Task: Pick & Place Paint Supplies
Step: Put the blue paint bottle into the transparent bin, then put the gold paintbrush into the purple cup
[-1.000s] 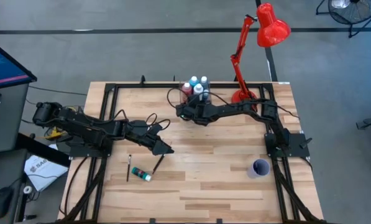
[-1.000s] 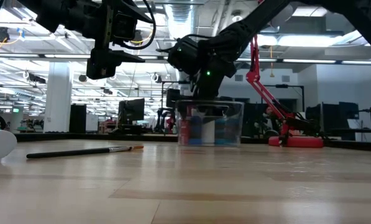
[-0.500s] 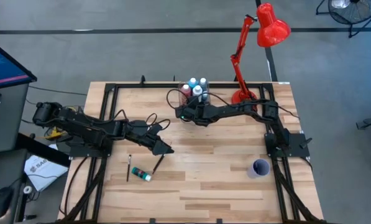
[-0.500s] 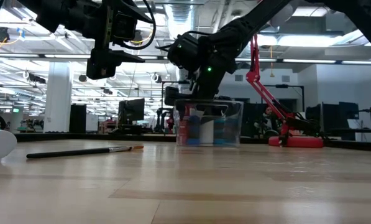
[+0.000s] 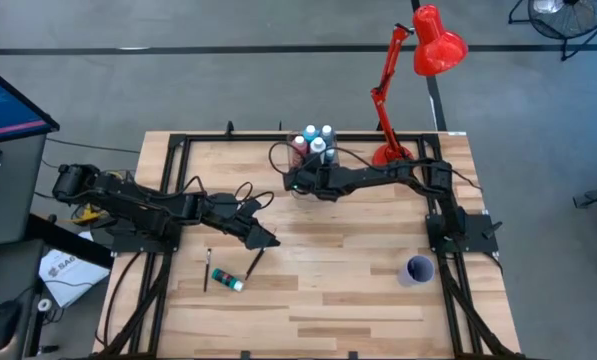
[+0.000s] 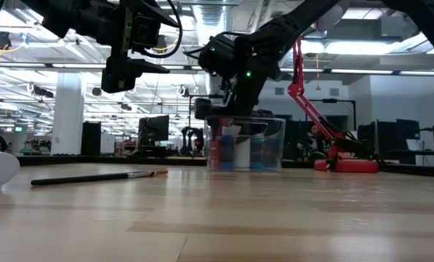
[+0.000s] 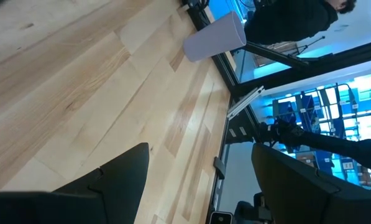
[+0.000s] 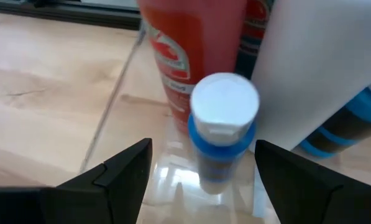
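Since the earlier frames, only the right gripper [image 5: 296, 183] has shifted: in the low view its wrist has lifted slightly above the clear box [image 6: 246, 144], which sits at upper centre of the high view, while the left arm shows no change. Its fingers [image 8: 120, 177] stand apart and hold nothing; the right wrist view looks down between them at a small blue bottle [image 8: 223, 127] with a white cap, upright beside a red bottle [image 8: 194, 43] inside the box. This suggests a release has been completed and the arm is withdrawing (judgement only).

The left gripper [image 5: 268, 241] hovers left of centre in the high view, jaws parted and empty.

Supplies outstanding on the table, lower left of centre in the high view: a small blue-green tube [image 5: 227, 280], a short brush [image 5: 207, 270] to its left, and a second brush [image 5: 254, 264] to its right, just below the left gripper. That brush appears the likely next pick.
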